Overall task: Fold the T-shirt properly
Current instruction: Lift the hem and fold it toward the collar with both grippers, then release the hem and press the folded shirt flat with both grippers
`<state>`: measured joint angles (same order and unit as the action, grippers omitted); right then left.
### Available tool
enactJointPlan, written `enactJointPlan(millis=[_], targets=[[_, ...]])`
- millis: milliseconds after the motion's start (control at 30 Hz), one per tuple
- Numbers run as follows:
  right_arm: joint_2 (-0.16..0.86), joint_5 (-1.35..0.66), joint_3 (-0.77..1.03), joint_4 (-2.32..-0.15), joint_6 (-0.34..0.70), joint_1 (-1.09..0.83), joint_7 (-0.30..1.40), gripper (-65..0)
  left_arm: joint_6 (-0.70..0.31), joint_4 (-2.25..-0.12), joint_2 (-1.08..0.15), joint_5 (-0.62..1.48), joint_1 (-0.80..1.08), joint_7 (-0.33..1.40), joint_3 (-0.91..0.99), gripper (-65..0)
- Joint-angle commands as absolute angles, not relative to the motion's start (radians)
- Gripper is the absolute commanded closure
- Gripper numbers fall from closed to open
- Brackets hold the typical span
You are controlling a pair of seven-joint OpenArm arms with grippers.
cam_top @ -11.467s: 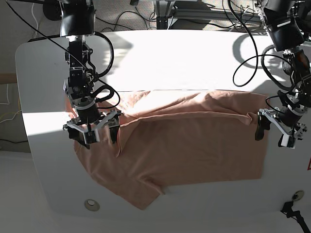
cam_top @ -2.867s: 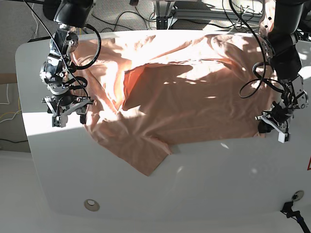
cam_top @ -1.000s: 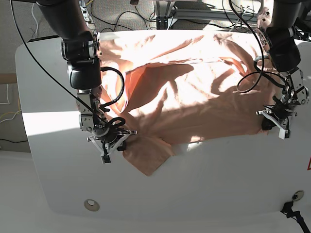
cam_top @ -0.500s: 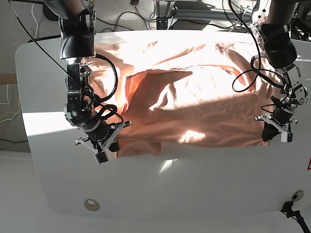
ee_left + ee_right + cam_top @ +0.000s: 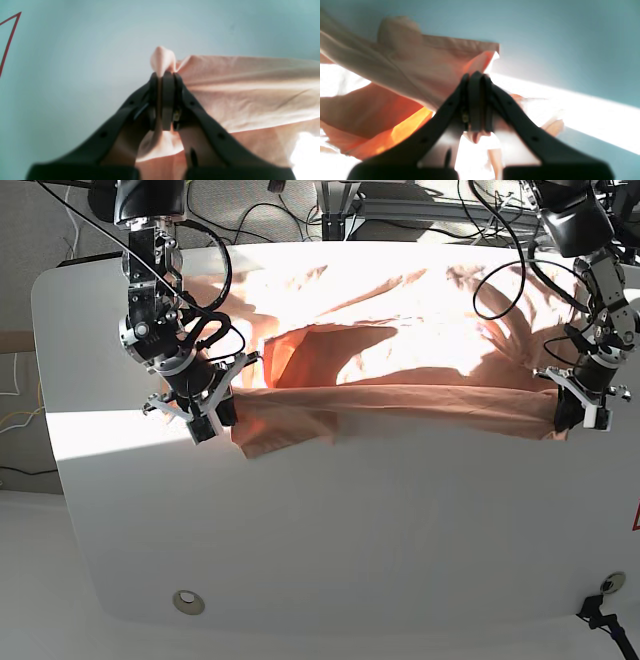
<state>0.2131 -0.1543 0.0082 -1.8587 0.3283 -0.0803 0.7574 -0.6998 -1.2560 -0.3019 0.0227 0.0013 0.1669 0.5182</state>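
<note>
The salmon T-shirt (image 5: 400, 330) lies wrinkled over the far half of the white table (image 5: 350, 530). Its near edge is raised into a taut band (image 5: 400, 400) between both grippers. My right gripper (image 5: 205, 423), on the base view's left, is shut on the band's left corner. In the right wrist view its fingertips (image 5: 476, 75) pinch the cloth (image 5: 407, 75). My left gripper (image 5: 580, 415), on the base view's right, is shut on the right corner. In the left wrist view its fingertips (image 5: 163, 75) pinch a cloth tuft (image 5: 162, 58). No yellow tag shows.
A round metal fitting (image 5: 188, 602) sits in the table near the front left. A black connector (image 5: 600, 612) is at the front right corner, and a red line (image 5: 10, 37) marks the table's right edge. Cables (image 5: 260, 220) lie behind the table. Strong sunlight crosses the cloth.
Both grippers have moved away from the front edge toward the far side, carrying the shirt's near edge with them. The loose sleeve flap at the front left still hangs below the band.
</note>
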Motion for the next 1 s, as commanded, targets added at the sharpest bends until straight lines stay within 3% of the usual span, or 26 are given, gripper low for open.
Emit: enactJointPlan(millis=[0,567,600,633,700,767,833,967], targets=[[0.222,-0.15,0.039,-1.91,0.321,-0.084,0.736,0.0,-0.698,-1.308,-0.32,0.044,0.012,0.14,0.524,0.0],[0.223,-0.148,0.059,-1.956,0.321,-0.278,0.736,0.0,-0.698,-1.437,-0.363,0.038,0.191,0.268,0.526,0.0],[0.223,-0.148,0.059,-1.951,0.318,-0.28,0.736,0.0,-0.698,-1.437,-0.363,0.038,0.188,0.298,0.526,-1.5],[0.223,-0.148,0.059,-1.934,0.315,-0.286,0.736,0.0,-0.698,-1.438,-0.363,0.038,0.186,0.318,0.532,-11.2],[0.222,-0.148,0.059,-1.899,0.312,-0.289,0.736,-14.0,-0.698,-1.437,-0.363,0.038,0.186,0.331,0.559,-29.5],[0.223,-0.148,0.059,-1.856,0.312,-0.278,0.734,-30.2,-0.698,-1.435,-0.363,0.035,0.183,0.331,0.568,-41.1],[0.228,-0.148,0.059,-1.831,0.312,-0.268,0.731,-42.2,-0.698,-1.437,-0.363,0.036,0.182,0.332,0.567,-43.2],[0.236,-0.148,0.093,-1.939,0.312,-0.269,0.731,-44.0,-0.698,-1.48,-0.363,0.041,0.147,0.332,0.593,-43.4]])
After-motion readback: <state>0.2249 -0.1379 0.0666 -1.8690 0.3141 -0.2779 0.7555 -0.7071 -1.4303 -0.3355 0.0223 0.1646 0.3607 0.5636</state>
